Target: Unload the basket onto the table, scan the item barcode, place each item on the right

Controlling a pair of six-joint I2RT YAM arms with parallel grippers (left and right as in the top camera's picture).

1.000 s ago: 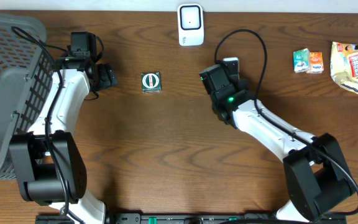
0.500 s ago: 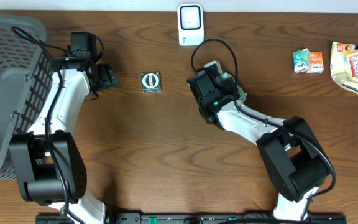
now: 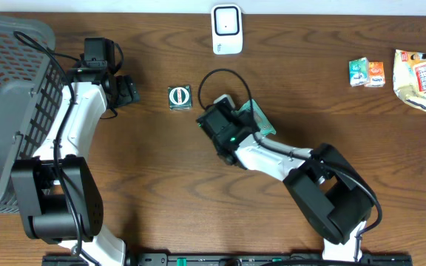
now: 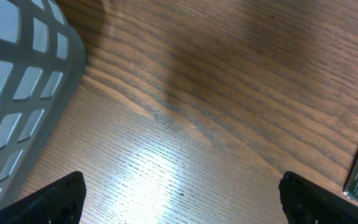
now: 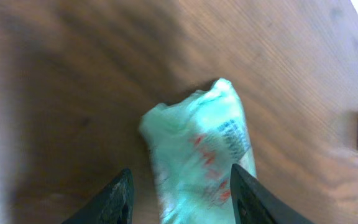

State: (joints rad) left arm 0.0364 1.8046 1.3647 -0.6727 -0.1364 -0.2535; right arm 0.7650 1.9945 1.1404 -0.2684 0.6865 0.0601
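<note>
Right fingers [image 5: 118, 198] part way open, soft green packet [image 5: 197, 149] between them, lying on counter [image 5: 61, 93]. One finger touches packet, bit of wood shows beside other: no grip. Packet sits mid counter, near small green box [image 3: 179, 97], apart from white scanner [image 3: 227, 29] at far edge. Left fingers [image 4: 55, 200] wide open, holding nothing, beside grey basket [image 4: 17, 74].

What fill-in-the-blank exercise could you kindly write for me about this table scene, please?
The grey basket stands on the ____ side of the table.
The left pincer, its fingers wide apart, holds ____.
The packet between the fingers of the right pincer is pale ____.
Missing words: left, nothing, green.
</note>
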